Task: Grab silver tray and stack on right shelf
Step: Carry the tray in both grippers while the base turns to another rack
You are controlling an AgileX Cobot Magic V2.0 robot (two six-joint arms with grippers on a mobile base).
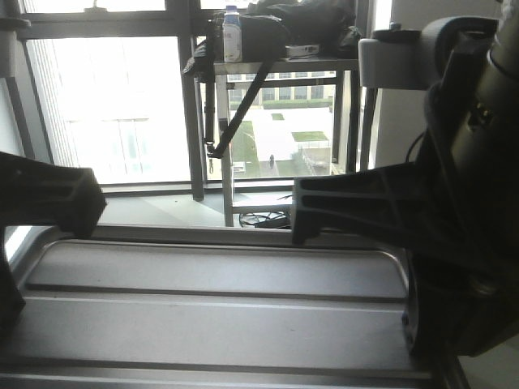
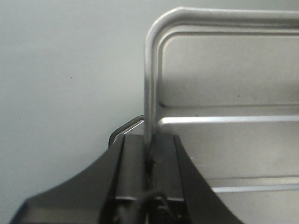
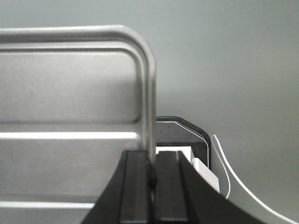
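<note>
The silver tray [image 1: 211, 316] fills the lower half of the front view, its two long ridges running across the floor, held level between both arms. In the front view my left gripper [image 1: 96, 207] reaches in from the left and my right gripper [image 1: 298, 212] from the right. The left wrist view shows my left gripper [image 2: 148, 140] shut on the tray's left rim, with the tray [image 2: 224, 88] stretching away to the right. My right gripper [image 3: 152, 156] is shut on the right rim of the tray [image 3: 70, 88]. The right shelf is out of view.
A big window with a dark frame [image 1: 193, 121] lies straight ahead. In front of it stands a metal stand [image 1: 276, 66] carrying a white bottle [image 1: 232, 34] and a dark bag [image 1: 300, 20]. Below the tray are a black-and-white object [image 3: 187, 144] and a white cable [image 3: 224, 163].
</note>
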